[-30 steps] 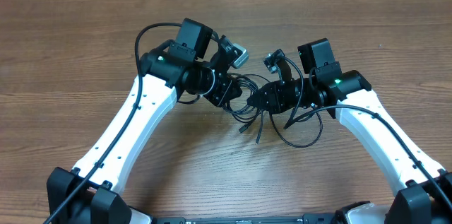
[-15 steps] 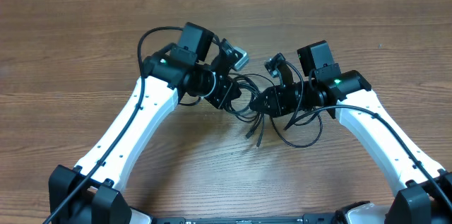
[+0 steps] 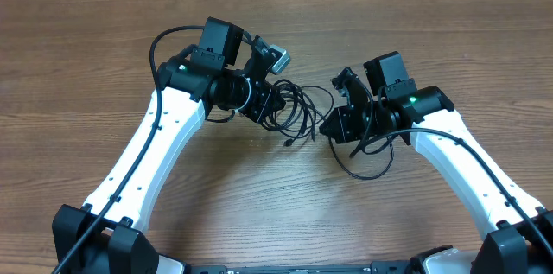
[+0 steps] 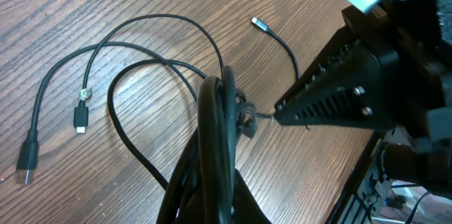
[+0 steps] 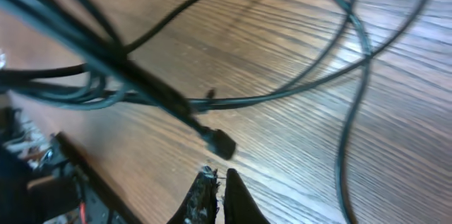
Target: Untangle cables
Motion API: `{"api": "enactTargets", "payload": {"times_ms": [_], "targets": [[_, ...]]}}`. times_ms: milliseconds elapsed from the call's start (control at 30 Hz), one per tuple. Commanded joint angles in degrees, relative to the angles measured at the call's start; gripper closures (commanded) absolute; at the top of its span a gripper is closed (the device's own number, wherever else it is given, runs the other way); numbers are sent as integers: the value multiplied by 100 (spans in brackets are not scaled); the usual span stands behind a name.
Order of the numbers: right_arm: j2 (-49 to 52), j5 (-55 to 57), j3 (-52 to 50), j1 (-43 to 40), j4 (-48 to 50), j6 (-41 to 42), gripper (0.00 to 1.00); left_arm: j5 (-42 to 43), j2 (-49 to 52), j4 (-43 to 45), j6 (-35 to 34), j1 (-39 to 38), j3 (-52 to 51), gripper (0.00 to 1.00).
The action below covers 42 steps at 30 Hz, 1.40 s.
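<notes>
The left claw (image 3: 276, 111) is closed on a gathered bunch of the cables (image 3: 302, 105) near the middle of the counter (image 3: 104, 49). From the bunch, loose loops and plug ends (image 4: 80, 118) hang down over the wood. The right claw (image 3: 330, 127) has its fingers pressed together on nothing, their tips just beside a small plug (image 5: 220, 143) on the bunch, and one further loop lies under the right arm (image 3: 449, 153).

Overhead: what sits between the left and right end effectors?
Loose loops of the cables fill the gap between the left end effector and the right end effector. The overhead view shows this.
</notes>
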Motion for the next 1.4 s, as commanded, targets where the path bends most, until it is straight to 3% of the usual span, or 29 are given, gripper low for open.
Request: {"api": "enactTargets", "payload": {"times_ms": [0,200,300,400,500,667,867,1167,1367], "targets": [[-33,129,39,-4,22,216,96,153,-11,4,-37,13,155,96],[-33,-1252,39,-4,179,195,96,157,-11,68,-435,15,155,96],[-31,-1757,39,-4,365,251,83,444,-11,236,-811,13,155,96],[-31,-1759,39,-4,573,1091,78,964,-11,374,-859,13,155,96],[-31,-1759,39,-4,833,2330,74,1056,-11,560,-1366,13,155,96],[-31,-1757,39,-4,1154,3209,69,1078,-11,629,-2070,13,155,96],[-31,-1613,39,-4,1521,3648,69,1231,-11,629,-2197,9,155,96],[-31,-1189,39,-4,1191,4006,67,1172,-11,660,-2264,9,155,96],[-31,-872,39,-4,883,4006,57,1185,-11,675,-2267,9,155,96]]}}
